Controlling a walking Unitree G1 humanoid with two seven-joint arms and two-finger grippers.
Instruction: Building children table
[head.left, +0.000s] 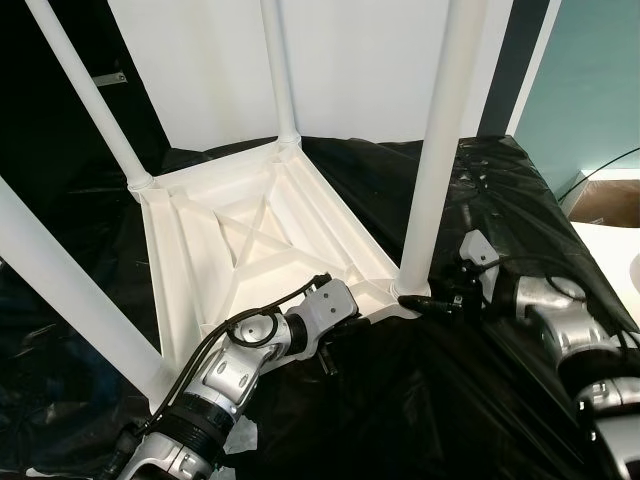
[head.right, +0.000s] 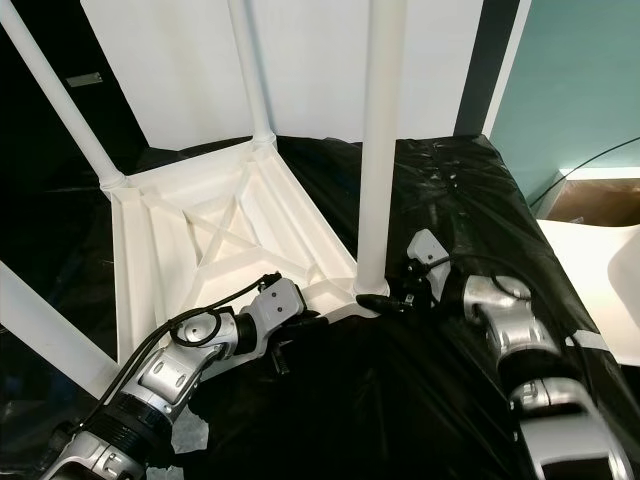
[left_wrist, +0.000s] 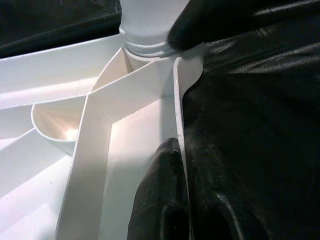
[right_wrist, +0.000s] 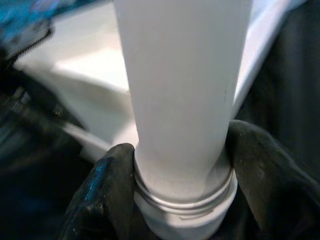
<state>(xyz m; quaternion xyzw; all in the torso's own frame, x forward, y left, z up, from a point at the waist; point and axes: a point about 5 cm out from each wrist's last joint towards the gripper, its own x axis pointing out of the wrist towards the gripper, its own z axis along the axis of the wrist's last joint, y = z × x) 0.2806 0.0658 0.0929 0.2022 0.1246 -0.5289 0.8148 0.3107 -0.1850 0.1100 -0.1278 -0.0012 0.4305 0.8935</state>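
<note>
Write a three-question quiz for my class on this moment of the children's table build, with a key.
1. True or false: the white tabletop lies upside down on black sheeting.
2. Which gripper closes on the base of the near right table leg? A) left B) right
3. What does the left gripper pinch?

Key:
1. True.
2. B: the right gripper has a finger on each side of the leg.
3. The tabletop's edge rim, one finger on each side.

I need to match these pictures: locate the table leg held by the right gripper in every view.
Left eye: table leg, right of centre, upright.
Right eye: leg, centre.
Left wrist: its base, top.
Right wrist: fills centre, between the right gripper fingers.
Shared landmark: threaded collar at the corner socket.
</note>
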